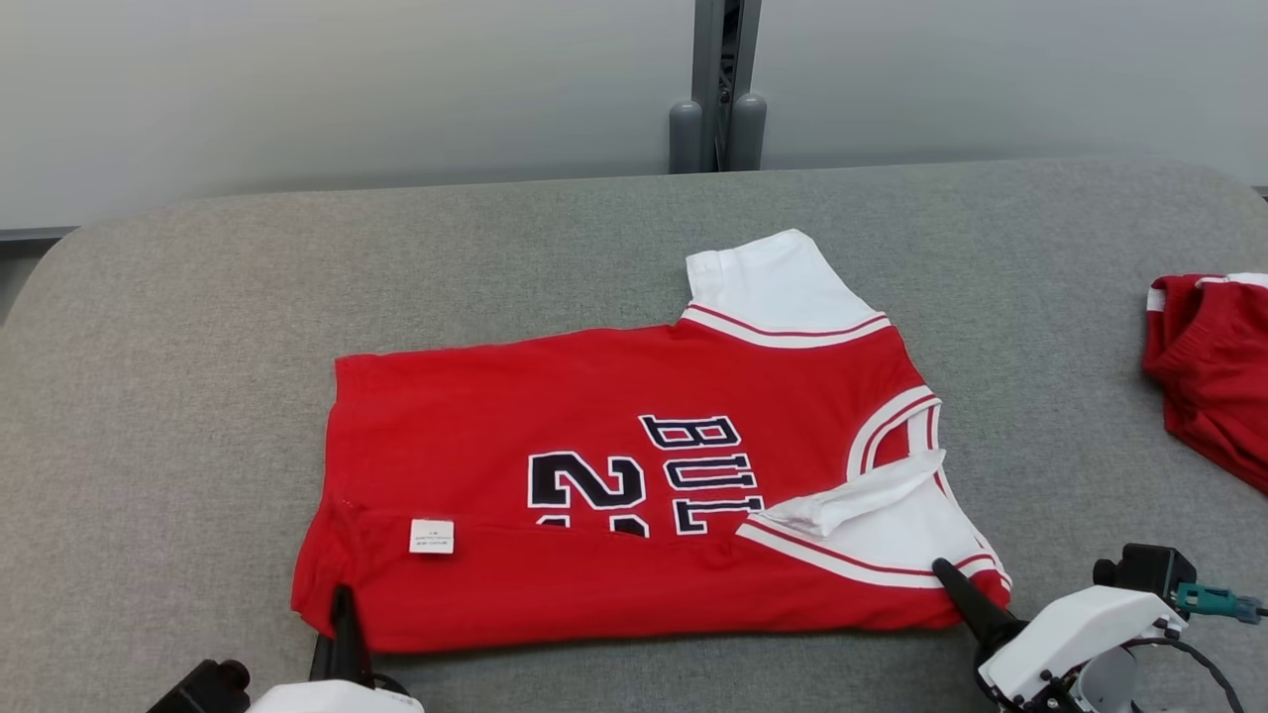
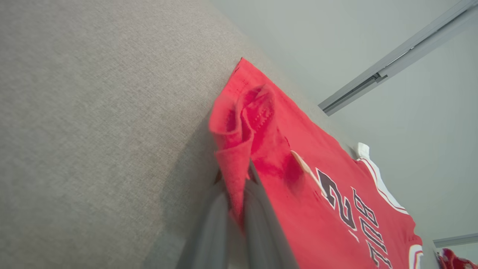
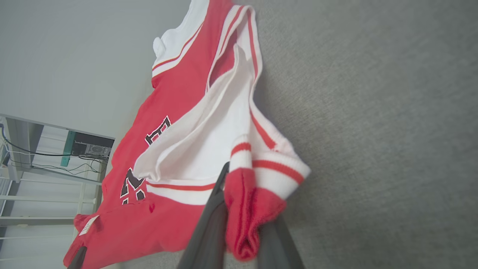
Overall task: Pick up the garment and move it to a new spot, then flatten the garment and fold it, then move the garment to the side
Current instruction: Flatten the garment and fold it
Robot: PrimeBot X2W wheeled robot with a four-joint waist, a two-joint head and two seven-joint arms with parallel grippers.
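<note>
The garment (image 1: 614,465) is lying spread on the grey table (image 1: 178,327), front facing up with the black lettering and number showing. Its near long edge is folded over towards the middle, so a small white label (image 1: 431,536) is showing on the folded strip. One white sleeve is pointing away from the robot at the far edge. The other is lying crumpled on top of the near fold, beside the striped collar.

The left gripper (image 1: 342,609) is sitting at the garment's near left corner, its jaws pressed together on the red hem. In the left wrist view the fingers (image 2: 261,220) are pinching a bunched tuck of red cloth between them.

The right gripper (image 1: 959,586) is sitting at the near right corner, by the striped sleeve trim. In the right wrist view its fingers (image 3: 209,220) are standing slightly apart, clamping a thick roll of red cloth and striped trim between them.

Red shorts (image 1: 1204,366) are lying well apart from the garment, at the table's right edge
</note>
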